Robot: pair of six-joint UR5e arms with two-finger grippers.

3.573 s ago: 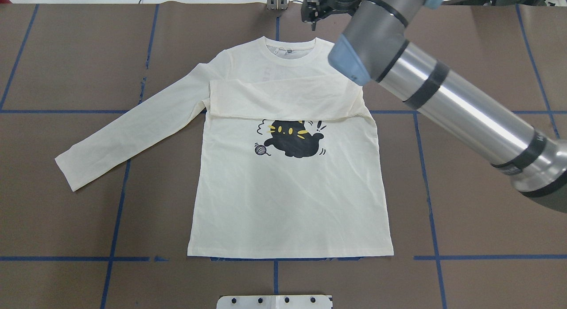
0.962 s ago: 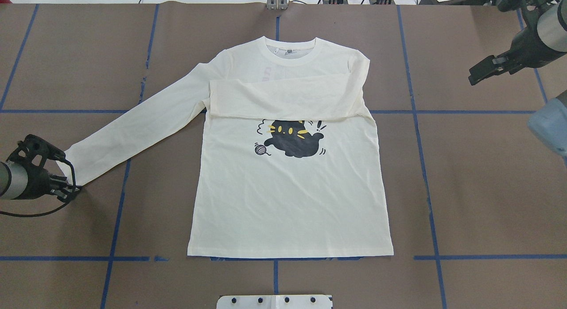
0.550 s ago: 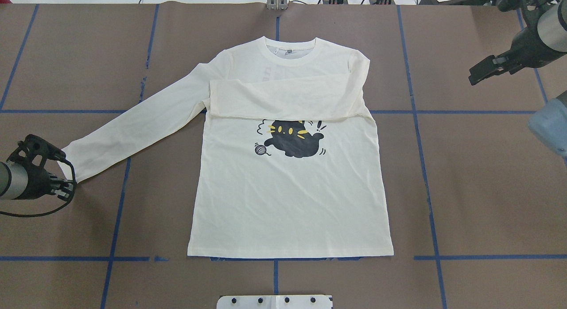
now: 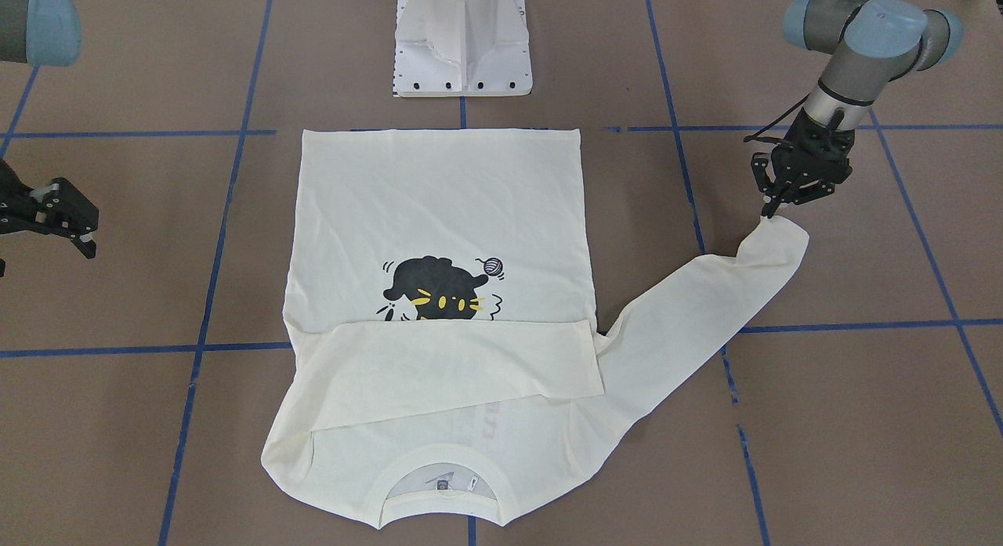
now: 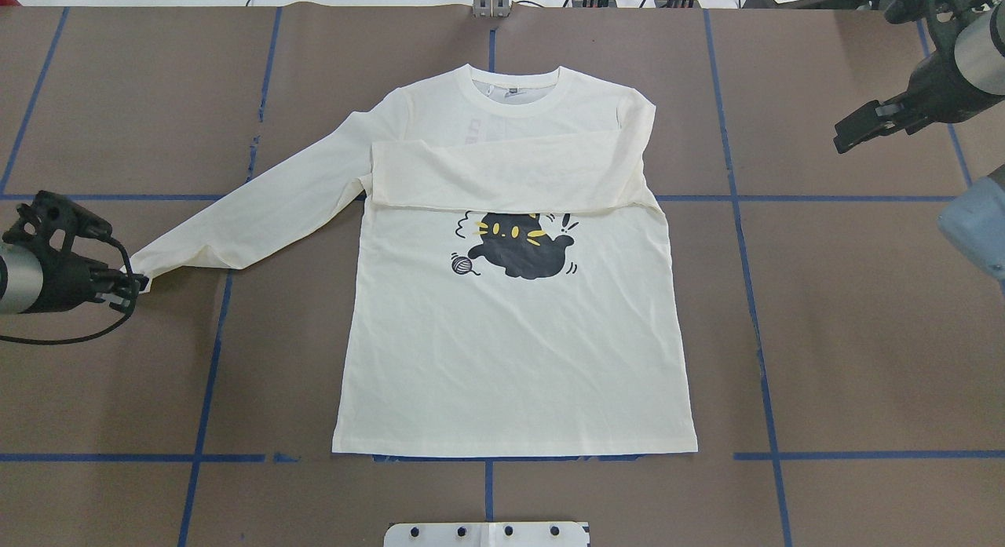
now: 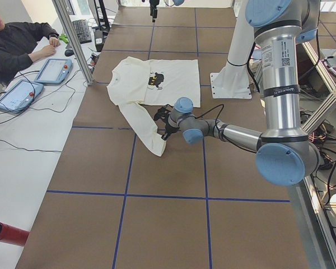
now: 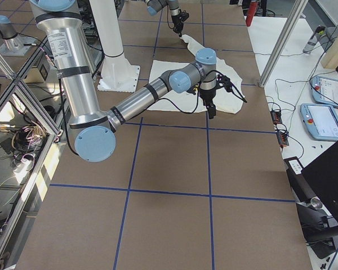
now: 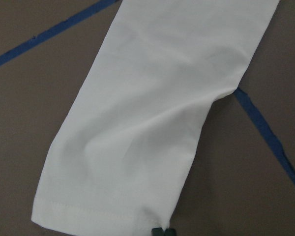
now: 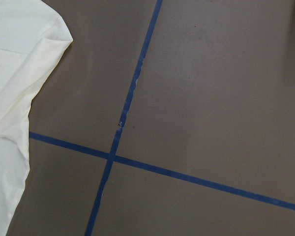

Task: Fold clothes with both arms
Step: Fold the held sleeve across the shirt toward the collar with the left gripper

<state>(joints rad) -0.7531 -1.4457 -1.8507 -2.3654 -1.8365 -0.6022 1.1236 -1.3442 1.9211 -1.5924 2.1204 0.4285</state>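
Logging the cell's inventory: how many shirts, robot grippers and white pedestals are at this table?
T-shirt: 1
grippers: 2, the left gripper and the right gripper
white pedestal: 1
Total: 4

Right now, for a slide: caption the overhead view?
Left claw pinches the outstretched sleeve of the shirt; right claw hovers clear.

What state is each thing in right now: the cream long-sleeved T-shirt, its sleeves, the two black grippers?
Cream long-sleeved T-shirt: flat on the brown table, cat print up, only partly folded.
Outstretched sleeve: cuff corner pinched by the left gripper.
Other sleeve: folded across the chest.
Left gripper: shut on the outstretched sleeve.
Right gripper: open, empty, away from the shirt.
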